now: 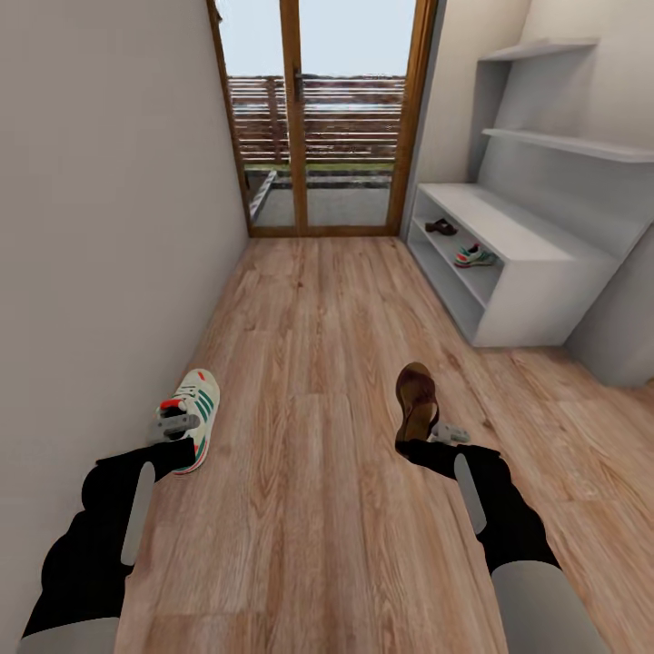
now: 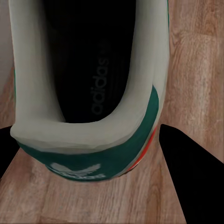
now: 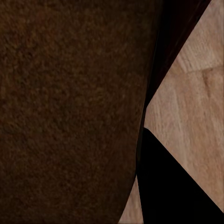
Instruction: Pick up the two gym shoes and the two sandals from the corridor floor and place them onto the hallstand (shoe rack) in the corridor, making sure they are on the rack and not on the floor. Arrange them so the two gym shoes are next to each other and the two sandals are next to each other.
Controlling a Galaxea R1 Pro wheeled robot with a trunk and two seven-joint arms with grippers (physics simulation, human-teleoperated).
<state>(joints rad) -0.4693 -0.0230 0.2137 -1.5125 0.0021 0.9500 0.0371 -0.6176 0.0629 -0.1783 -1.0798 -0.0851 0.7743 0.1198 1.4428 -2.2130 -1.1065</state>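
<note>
Black forearms fill the bottom of my head view, one on each side. Left gripper (image 1: 178, 427) sits at the heel of a gym shoe (image 1: 192, 415), which lies by the left wall with its toe pointing up the corridor; whether it is on the corridor floor (image 1: 309, 472) or lifted, I cannot tell. Right gripper (image 1: 434, 436) is at the heel end of a brown sandal (image 1: 417, 400), just right of centre. Between the two runs a wide bare lane of planks up to the glass doors (image 1: 322, 118). Off to the right stands the hallstand (image 1: 536, 272); on its upper shoe shelf I see a second sandal (image 1: 441, 227) toward the doors and a second gym shoe (image 1: 475, 256) nearer me, apart from each other.

Left wrist now: I'm looking into the shoe's opening, the heel collar (image 2: 84, 135) between my two dark fingers (image 2: 193, 177). "adidas" reads along the black insole, and a white trefoil with lettering too blurred to read marks the green heel tab. Jaws wide apart, one finger on each side of the heel.

Right wrist: brown sandal leather (image 3: 70, 112) pressed right up close, one dark finger (image 3: 168, 186) beside its edge, planks beyond. How wide these jaws stand, I cannot tell.
</note>
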